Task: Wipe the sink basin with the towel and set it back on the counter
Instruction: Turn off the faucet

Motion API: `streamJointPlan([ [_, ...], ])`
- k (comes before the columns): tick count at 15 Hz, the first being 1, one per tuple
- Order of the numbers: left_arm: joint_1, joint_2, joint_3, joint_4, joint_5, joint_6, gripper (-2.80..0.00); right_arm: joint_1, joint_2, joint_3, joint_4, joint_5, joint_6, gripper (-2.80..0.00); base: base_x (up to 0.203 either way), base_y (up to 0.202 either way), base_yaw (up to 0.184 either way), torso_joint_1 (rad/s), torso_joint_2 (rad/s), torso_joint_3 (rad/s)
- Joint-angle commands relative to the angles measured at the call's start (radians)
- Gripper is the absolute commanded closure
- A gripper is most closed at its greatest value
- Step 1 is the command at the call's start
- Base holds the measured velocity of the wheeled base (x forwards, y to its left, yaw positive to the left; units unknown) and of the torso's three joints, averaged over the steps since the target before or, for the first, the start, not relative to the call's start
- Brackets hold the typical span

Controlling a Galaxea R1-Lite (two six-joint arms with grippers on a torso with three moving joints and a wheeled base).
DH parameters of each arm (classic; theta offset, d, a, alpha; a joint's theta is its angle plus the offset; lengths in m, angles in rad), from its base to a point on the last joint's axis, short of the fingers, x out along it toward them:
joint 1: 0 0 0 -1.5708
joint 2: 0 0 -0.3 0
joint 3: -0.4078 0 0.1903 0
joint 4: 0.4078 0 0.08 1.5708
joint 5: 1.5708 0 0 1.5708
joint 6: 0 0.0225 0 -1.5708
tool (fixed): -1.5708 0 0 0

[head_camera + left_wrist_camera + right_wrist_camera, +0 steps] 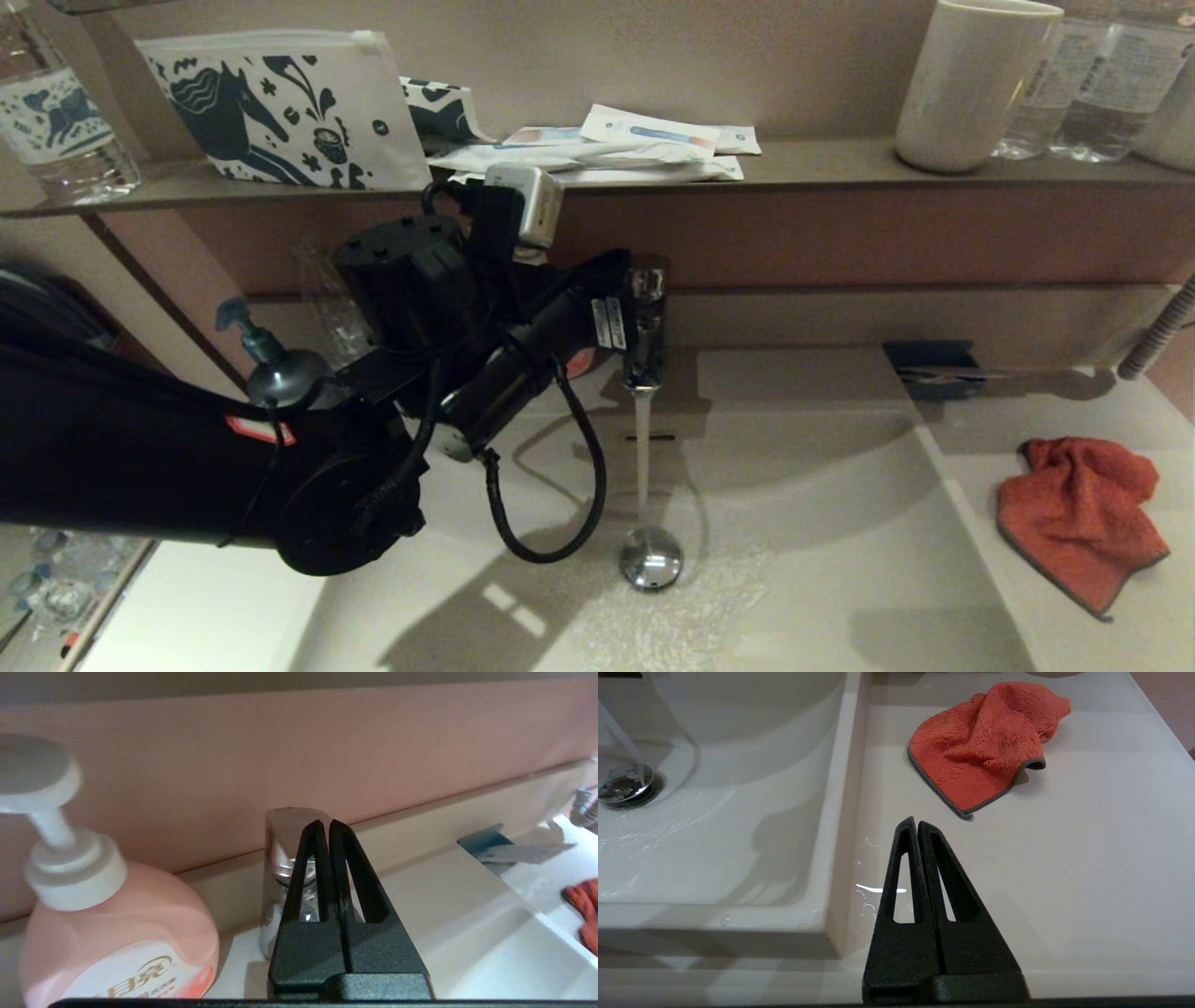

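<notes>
The orange-red towel [1074,523] lies crumpled on the off-white counter [1055,415] to the right of the sink basin [822,560]. Water runs from the chrome faucet [645,327] onto the round drain plug [652,558], and the basin floor is wet. My left gripper [325,822] is shut and empty, its tips right at the top of the faucet [280,858]. My right gripper [916,821] is shut and empty, low over the counter [1064,868] near its front edge. The towel [985,746] lies a short way beyond its tips. The right gripper is out of the head view.
A pink soap pump bottle [117,933] stands just left of the faucet, close to my left arm. The brown shelf [822,163] above holds a patterned pouch [289,107], packets and a cup [971,84]. A dark dish [934,366] sits at the counter's back, with a hose [1158,331] at far right.
</notes>
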Motion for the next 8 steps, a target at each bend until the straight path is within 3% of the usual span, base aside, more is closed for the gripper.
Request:
streamJointPlan([
  [1, 0.0, 0.013, 0.007, 0.015, -0.002, 0.002, 0.0, 0.0, 0.0, 0.0, 0.0, 0.0, 0.0, 0.0, 0.0, 0.0, 0.0, 0.0, 0.0, 0.0],
  [8, -0.024, 0.001, 0.098, 0.012, -0.001, 0.002, 0.0, 0.0, 0.0, 0.0, 0.0, 0.0, 0.0, 0.0, 0.0, 0.0, 0.0, 0.0, 0.0, 0.0],
])
